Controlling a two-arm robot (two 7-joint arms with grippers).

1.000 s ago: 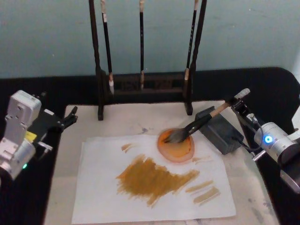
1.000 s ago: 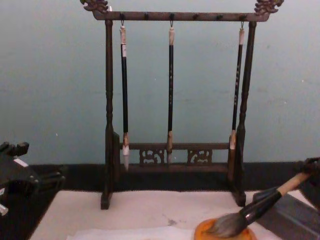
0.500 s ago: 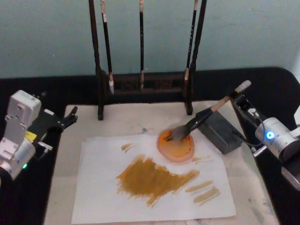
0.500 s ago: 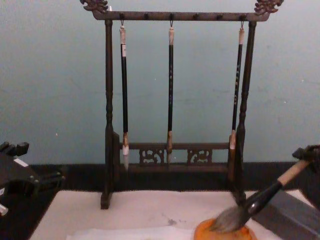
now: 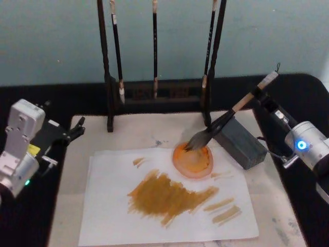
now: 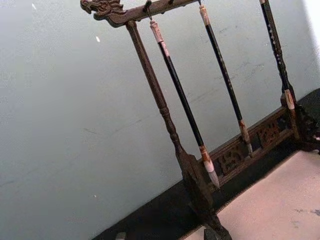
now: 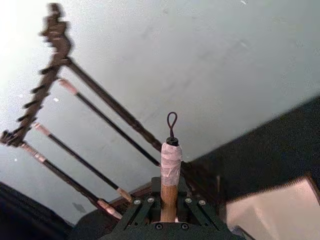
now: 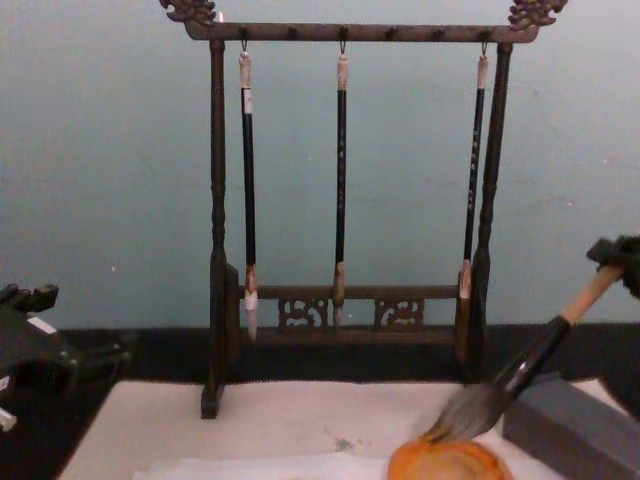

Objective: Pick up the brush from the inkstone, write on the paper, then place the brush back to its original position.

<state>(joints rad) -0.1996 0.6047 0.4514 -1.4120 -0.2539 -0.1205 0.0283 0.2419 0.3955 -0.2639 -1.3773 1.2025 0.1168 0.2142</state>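
The brush (image 5: 221,122) slants steeply, its grey-brown tuft just over the far rim of an orange dish (image 5: 193,160). My right gripper (image 5: 261,99) is shut on the tan handle near its top end. The right wrist view shows the handle (image 7: 169,187) standing up between the jaws. In the chest view the brush (image 8: 520,375) hangs from that gripper (image 8: 618,254) at the right edge. The dark grey inkstone block (image 5: 240,143) lies beneath the handle. The paper (image 5: 110,218) carries ochre strokes. My left gripper (image 5: 76,129) is parked open at the mat's left edge.
A dark wooden rack (image 5: 157,95) with three thin hanging brushes (image 8: 341,180) stands across the back of the cream mat (image 5: 64,206). Black table surface borders the mat on both sides. A pale wall rises behind the rack.
The right gripper has risen and drawn back to the right, tipping the brush steeper. Its handle has come off the grey block and the tuft has lifted toward the dish's far rim.
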